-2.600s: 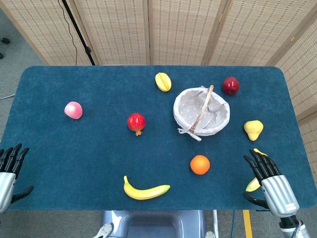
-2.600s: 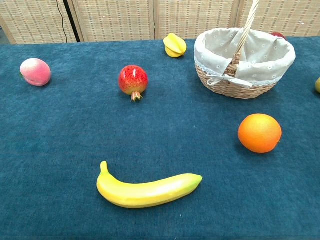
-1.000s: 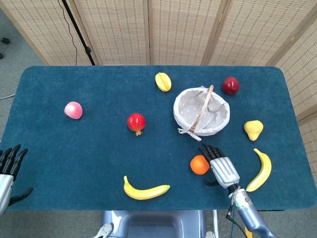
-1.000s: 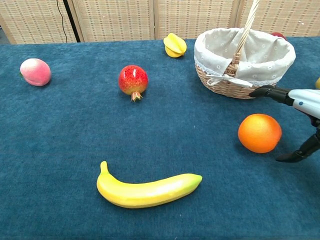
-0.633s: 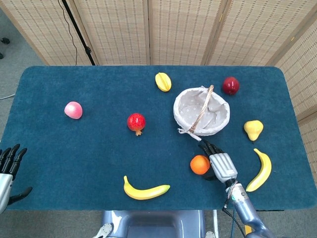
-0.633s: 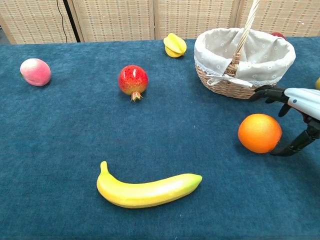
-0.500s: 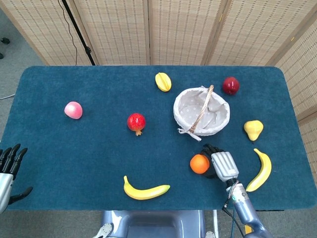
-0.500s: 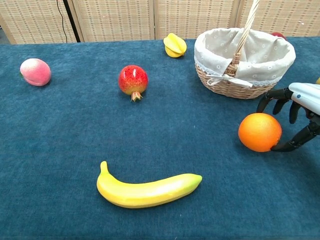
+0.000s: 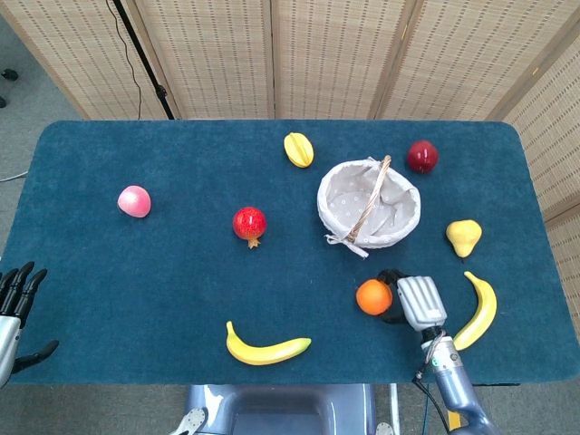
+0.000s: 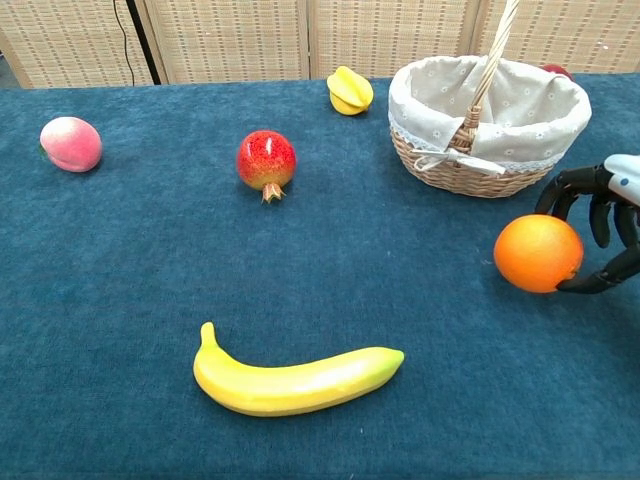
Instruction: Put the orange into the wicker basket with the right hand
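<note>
The orange (image 9: 372, 296) (image 10: 537, 253) is held by my right hand (image 9: 412, 301) (image 10: 602, 228), whose dark fingers curl around its right side; it looks raised slightly off the cloth. The wicker basket (image 9: 402, 228) (image 10: 440, 170), lined with pale cloth and with a tall handle, stands just beyond the orange, its inside empty. My left hand (image 9: 13, 313) hangs at the table's near left corner, fingers apart, holding nothing.
A banana (image 9: 266, 348) (image 10: 296, 378) lies near the front edge. A pomegranate (image 9: 249, 223), a starfruit (image 9: 298, 149) and a pink peach (image 9: 134, 201) lie left of the basket. A red apple (image 9: 421, 156), a pear (image 9: 463, 236) and a second banana (image 9: 478, 311) lie to its right.
My right hand came in from the near right edge, closed its fingers around the orange, and has carried it a little right and upward. The left hand stayed put.
</note>
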